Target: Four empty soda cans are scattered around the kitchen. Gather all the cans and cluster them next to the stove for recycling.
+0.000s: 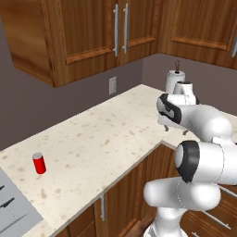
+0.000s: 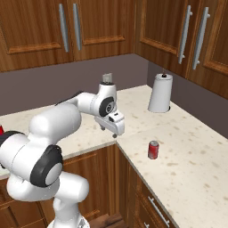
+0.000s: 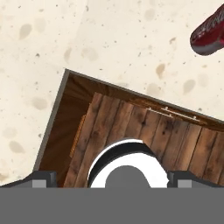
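The white robot arm's two-finger hand [image 2: 114,131] hangs over the inner corner of the L-shaped, cream speckled stone worktop [image 1: 106,139], pointing downward. Its fingers stand fully apart and nothing is between them.

**Position of task items**
- One small red cylindrical soda can with a silvery top [image 2: 153,149] stands upright on the right-hand run of the worktop, near the front edge and a short way to the right of the hand. In the hand view it appears at the upper right corner [image 3: 209,36], well off the centre line of the fingers.
- A second small red soda can [image 1: 39,163] stands upright on the left-hand run of the worktop, near the silver-grey stove edge with black grates [image 1: 14,208] at the lower left of the left base view. It appears already placed beside the stove.
- A white paper-towel roll on an upright holder [image 2: 160,93] stands at the back of the right-hand run, well apart from the nearer can.

**Step in hand**
Judged from the layout, the arm is approaching the can on the right-hand run; no grasp has begun.

**Next move requirements**
1. Shift the hand to the right until the can lies centred between the fingers.
2. Lower the hand so that the fingers straddle the can's side wall.
3. Close on the can without tipping it; an empty can is probably light and easily knocked over.
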Controlling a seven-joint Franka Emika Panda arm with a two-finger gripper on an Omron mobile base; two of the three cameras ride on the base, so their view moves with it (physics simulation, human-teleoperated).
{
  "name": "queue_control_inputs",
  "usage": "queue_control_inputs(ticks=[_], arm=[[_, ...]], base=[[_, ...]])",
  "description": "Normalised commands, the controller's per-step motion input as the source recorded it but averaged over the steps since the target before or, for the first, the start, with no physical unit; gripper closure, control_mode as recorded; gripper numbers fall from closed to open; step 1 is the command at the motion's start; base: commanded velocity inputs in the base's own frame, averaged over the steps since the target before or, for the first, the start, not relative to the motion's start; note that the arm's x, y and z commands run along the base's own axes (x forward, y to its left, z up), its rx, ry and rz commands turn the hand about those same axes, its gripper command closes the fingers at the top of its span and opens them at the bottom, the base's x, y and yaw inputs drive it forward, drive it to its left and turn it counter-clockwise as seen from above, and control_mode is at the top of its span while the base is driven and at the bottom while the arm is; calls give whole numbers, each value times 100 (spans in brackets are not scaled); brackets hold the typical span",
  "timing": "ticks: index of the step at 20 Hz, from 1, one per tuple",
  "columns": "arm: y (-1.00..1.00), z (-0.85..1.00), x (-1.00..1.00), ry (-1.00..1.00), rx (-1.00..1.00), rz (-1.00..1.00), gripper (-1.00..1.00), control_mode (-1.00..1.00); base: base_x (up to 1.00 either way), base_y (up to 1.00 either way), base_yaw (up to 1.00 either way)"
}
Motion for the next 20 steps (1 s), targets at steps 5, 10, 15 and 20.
queue_control_inputs(ticks=[5,10,15,20], arm=[[-27,0,6,1,0,-2,-100,-100],[-30,-1,0,0,0,-1,-100,-100],[-31,-1,0,0,-1,-2,-100,-100],[-32,0,1,0,0,-2,-100,-100]], base=[[0,0,0],[0,0,0],[0,0,0],[0,0,0]])
